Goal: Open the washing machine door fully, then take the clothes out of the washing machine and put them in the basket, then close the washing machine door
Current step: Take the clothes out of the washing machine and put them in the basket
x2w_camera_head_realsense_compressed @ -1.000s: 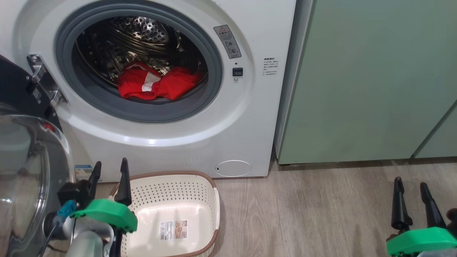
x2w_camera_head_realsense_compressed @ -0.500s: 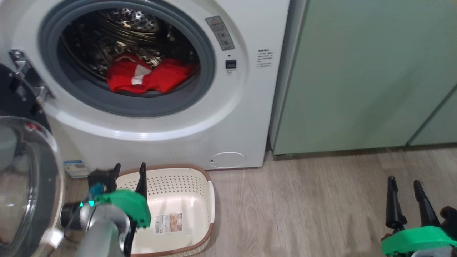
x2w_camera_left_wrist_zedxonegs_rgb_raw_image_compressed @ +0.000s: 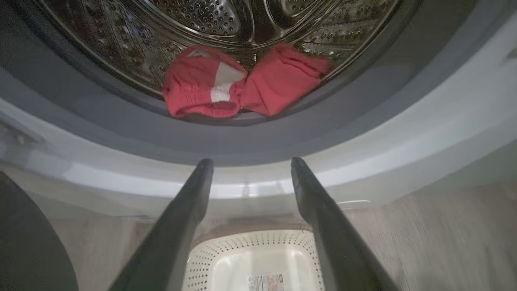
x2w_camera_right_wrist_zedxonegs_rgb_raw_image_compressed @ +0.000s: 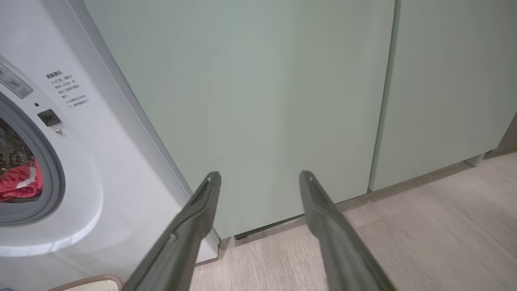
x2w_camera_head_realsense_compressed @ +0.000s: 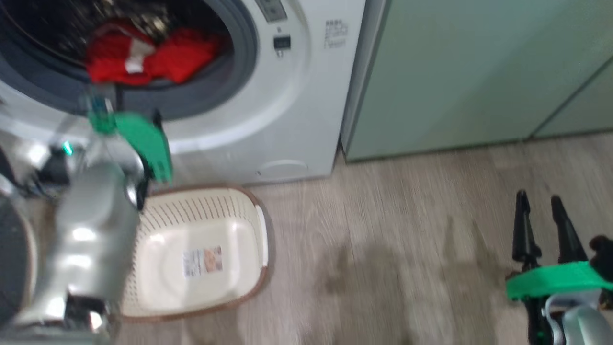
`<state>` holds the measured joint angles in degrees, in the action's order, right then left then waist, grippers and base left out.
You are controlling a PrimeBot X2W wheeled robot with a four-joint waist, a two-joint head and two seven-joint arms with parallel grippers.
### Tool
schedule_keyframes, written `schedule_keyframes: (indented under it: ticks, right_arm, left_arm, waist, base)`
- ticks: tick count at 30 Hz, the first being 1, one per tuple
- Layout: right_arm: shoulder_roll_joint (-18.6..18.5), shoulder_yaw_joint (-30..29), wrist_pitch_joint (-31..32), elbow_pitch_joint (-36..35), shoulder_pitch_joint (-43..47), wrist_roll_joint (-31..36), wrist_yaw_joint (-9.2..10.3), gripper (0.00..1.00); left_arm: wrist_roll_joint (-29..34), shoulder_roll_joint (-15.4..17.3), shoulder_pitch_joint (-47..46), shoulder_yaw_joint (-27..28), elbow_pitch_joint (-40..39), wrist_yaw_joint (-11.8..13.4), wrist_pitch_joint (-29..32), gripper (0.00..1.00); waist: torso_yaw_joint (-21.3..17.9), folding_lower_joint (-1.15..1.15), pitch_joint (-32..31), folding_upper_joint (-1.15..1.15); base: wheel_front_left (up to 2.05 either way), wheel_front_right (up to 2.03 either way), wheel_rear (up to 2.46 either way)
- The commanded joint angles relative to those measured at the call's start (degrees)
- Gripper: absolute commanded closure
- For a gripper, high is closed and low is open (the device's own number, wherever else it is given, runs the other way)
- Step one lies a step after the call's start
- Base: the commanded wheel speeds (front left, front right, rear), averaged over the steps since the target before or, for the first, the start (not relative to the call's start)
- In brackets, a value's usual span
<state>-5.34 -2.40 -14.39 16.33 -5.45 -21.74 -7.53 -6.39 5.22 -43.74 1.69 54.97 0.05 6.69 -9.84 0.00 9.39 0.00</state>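
Left pincer (x2w_camera_left_wrist_zedxonegs_rgb_raw_image_compressed: 251, 161) is spread wide and empty; its two dark fingers (x2w_camera_left_wrist_zedxonegs_rgb_raw_image_compressed: 181, 218) point at the mouth of the washing machine (x2w_camera_head_realsense_compressed: 287, 120), tips before the white front just under the grey rubber seal (x2w_camera_left_wrist_zedxonegs_rgb_raw_image_compressed: 258, 141), not yet inside. Right pincer (x2w_camera_head_realsense_compressed: 539, 197) is likewise spread and empty, low over the wooden floor (x2w_camera_head_realsense_compressed: 383, 239) well off to the right, facing the pale green cabinets (x2w_camera_right_wrist_zedxonegs_rgb_raw_image_compressed: 262, 81).

The round opening stands uncovered, and a dark curved shape at the lower left edge of the blurred head view looks like the door (x2w_camera_head_realsense_compressed: 10, 268) swung aside, so I judge the first step done. The clothes (x2w_camera_left_wrist_zedxonegs_rgb_raw_image_compressed: 242, 83), a red heap with a white patch, lie at the front of the steel drum (x2w_camera_left_wrist_zedxonegs_rgb_raw_image_compressed: 194, 16), just behind the seal's lower lip. The basket (x2w_camera_head_realsense_compressed: 191, 211) sits on the floor just before the machine, below the opening, with only a label (x2w_camera_head_realsense_compressed: 203, 261) in it.

The step in hand looks to be the reach for the clothes. Next the left pincer must go forward over the seal's lip without snagging it, set its fingers either side of a fold of red cloth, and close firmly, since loose fabric may slip or come out only in part.
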Motion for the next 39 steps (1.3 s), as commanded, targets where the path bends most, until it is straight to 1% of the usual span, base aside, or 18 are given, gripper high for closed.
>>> schedule_keyframes:
  ticks: [1, 8, 13, 16, 23, 31, 39]
  right_arm:
    - [-0.5, 1.3, -0.6, -2.2, -2.2, 0.0, 0.04, 0.00]
    - [0.4, 1.6, -0.6, -3.3, -6.2, -0.1, 0.04, 0.00]
    - [1.1, 1.9, -0.6, -3.8, -8.9, -0.3, 0.04, 0.00]
    - [1.4, 2.0, -0.6, -4.1, -9.8, -0.4, 0.04, 0.00]
    - [2.1, 2.5, -0.6, -4.7, -13.0, -0.7, 0.04, 0.00]
    - [2.3, 3.3, -0.6, -5.0, -14.3, -0.9, 0.04, 0.00]
    - [2.4, 3.7, -0.6, -5.3, -15.0, -1.1, 0.04, 0.00]
  left_arm:
    - [1.1, 2.8, -5.2, 0.8, -0.6, 1.2, 1.2, 0.00]
    - [3.9, 6.2, -18.4, -0.9, 4.1, 5.7, 6.5, 0.00]
    - [4.2, 8.0, -25.1, -1.5, 7.5, 6.3, 7.3, 0.00]
    - [4.1, 8.4, -27.5, -1.5, 8.8, 6.8, 7.2, 0.00]
    - [5.4, 10.9, -35.6, -3.0, 12.9, 9.1, 6.7, 0.00]
    - [6.4, 13.0, -40.2, -4.5, 15.8, 10.9, 7.5, 0.00]
    - [8.8, 14.5, -40.0, -7.5, 17.8, 13.0, 10.8, 0.00]
  waist:
    - [-1.7, 0.00, 5.1, 0.00]
    - [-3.3, 0.00, 13.1, 0.00]
    - [-4.4, 0.00, 17.1, 0.00]
    - [-4.7, 0.00, 18.5, 0.00]
    - [-6.0, 0.00, 23.6, 0.00]
    - [-7.1, 0.00, 27.4, 0.00]
    - [-7.3, 0.00, 28.9, 0.00]
  base:
    - [0.00, 0.00, 0.00]
    - [0.00, 0.00, 0.00]
    - [0.00, 0.00, 0.00]
    - [0.00, 0.00, 0.00]
    - [0.00, 0.00, 0.00]
    - [0.00, 0.00, 0.00]
    - [0.00, 0.00, 0.00]
